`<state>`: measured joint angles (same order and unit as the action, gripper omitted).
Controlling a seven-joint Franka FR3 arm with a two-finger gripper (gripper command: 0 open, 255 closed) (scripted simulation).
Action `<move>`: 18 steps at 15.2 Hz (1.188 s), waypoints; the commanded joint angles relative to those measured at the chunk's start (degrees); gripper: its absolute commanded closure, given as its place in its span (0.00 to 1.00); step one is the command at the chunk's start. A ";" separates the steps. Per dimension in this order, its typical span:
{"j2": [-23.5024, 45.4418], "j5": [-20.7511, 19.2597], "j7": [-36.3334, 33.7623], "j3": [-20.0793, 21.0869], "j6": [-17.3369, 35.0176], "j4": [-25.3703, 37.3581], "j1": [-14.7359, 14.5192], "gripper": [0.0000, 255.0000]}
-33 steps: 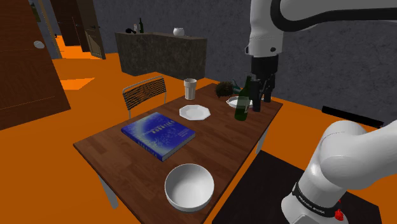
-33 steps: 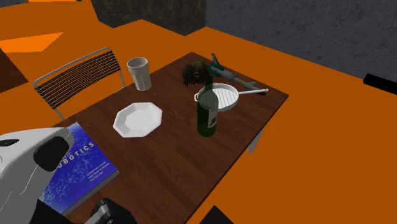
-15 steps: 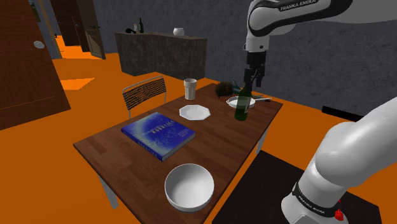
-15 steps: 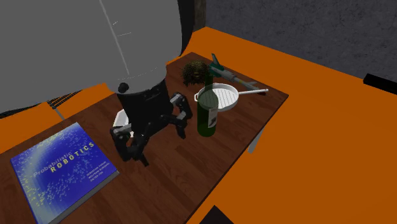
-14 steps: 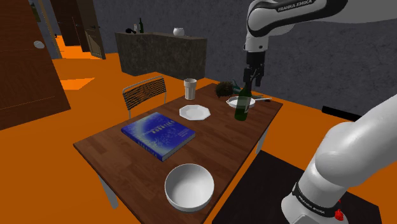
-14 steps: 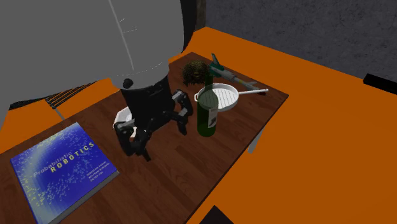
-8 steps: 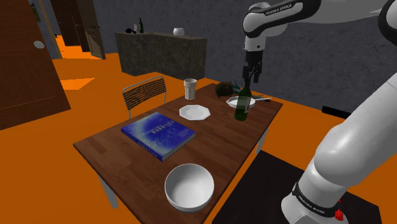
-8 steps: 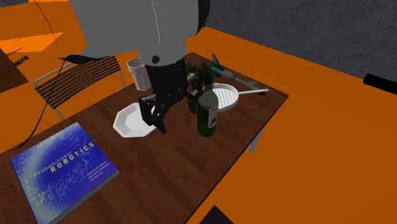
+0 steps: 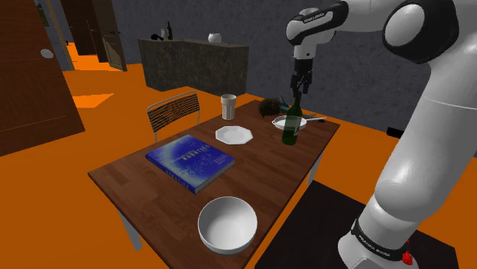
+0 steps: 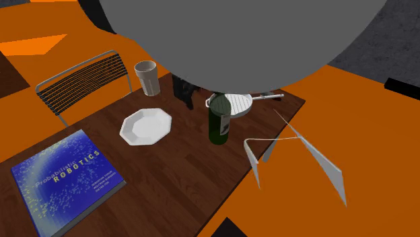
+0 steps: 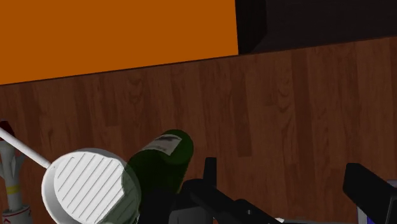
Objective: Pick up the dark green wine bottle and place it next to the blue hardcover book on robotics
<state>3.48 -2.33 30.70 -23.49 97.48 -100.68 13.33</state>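
Observation:
The dark green wine bottle (image 9: 290, 127) stands upright on the wooden table (image 9: 252, 172), just in front of a white pan (image 9: 295, 121). My gripper (image 9: 299, 89) hangs beside the bottle's neck, open and holding nothing. In the wrist view the bottle (image 11: 163, 167) lies beside one finger (image 11: 209, 186), outside the gap of the gripper (image 11: 283, 177). The blue robotics book (image 9: 191, 160) lies flat toward the shoulder view's left. In the second exterior view the bottle (image 10: 218, 122) stands far right of the book (image 10: 59, 176).
Between book and bottle lies a white plate (image 9: 234, 135). A cup (image 9: 228, 106) and a small plant (image 9: 270, 105) stand at the far edge, a white bowl (image 9: 227, 224) near the front edge, and a chair (image 9: 173, 113) on the far side.
The gripper has travelled to beside the bottle's neck, and the arm has swung out over the table. Bottle and book have not moved.

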 commanded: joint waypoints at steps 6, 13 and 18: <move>16.44 7.13 7.73 -2.19 -3.55 19.55 6.31 0.00; 31.43 12.81 11.14 -1.45 -9.84 40.74 14.15 0.00; 29.96 12.41 11.31 -1.59 -5.02 34.36 13.01 0.00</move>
<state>33.58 10.10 41.92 -25.07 91.57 -65.32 26.46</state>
